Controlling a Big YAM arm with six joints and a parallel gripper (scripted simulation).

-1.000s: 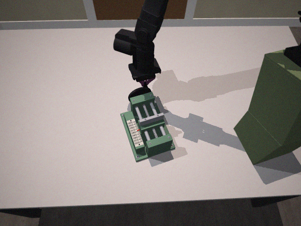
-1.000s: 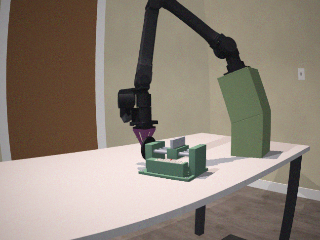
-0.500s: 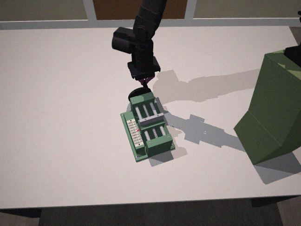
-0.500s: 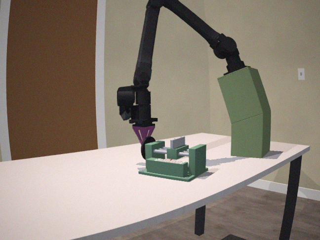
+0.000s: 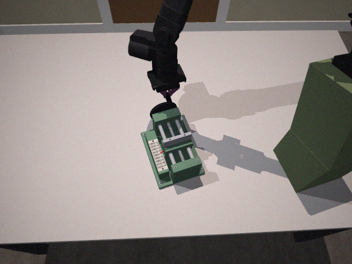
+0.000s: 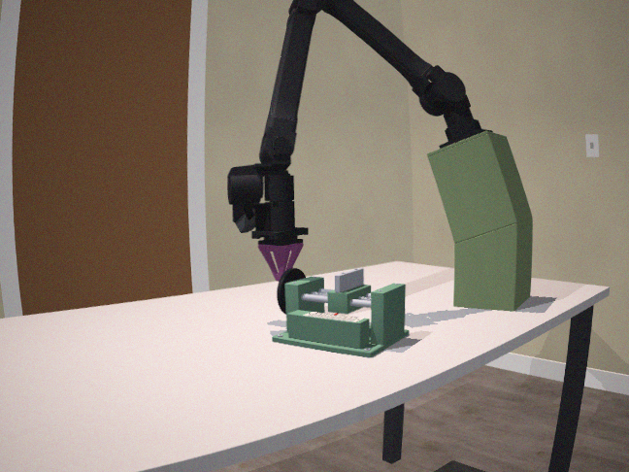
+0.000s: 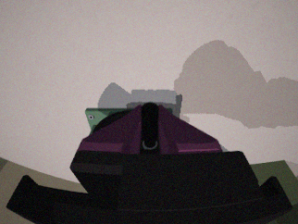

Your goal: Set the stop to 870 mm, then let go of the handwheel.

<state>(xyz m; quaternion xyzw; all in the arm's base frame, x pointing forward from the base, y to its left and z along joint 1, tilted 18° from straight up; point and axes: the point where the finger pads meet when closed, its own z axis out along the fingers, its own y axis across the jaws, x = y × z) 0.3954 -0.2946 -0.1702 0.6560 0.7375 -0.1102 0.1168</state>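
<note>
Purple, tapering fingers form the hand [image 5: 168, 95] [image 6: 278, 278] [image 7: 150, 110] at left, pinching the black upright handle [image 5: 168, 98] [image 7: 149, 124] of the round black handwheel [image 5: 162, 108] [image 6: 282, 298] [image 7: 109, 120]. Next, a red pointer [image 5: 162, 151] [image 6: 335, 314] marks the cream printed scale [image 5: 157, 158] [image 6: 347, 317], its numerals too small to read. Then the grey rectangular stop plate [image 5: 177, 139] [image 6: 348, 280] stands between green end blocks on the white counter [image 5: 85, 170] [image 6: 152, 381] [image 7: 69, 56].

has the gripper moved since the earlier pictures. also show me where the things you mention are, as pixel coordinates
Yes, slightly: in the exterior view, the gripper [image 5: 167, 95] [image 6: 279, 278] [image 7: 150, 110] is higher against the green stop unit [image 5: 186, 171] [image 6: 327, 330] [image 7: 97, 112].
</note>
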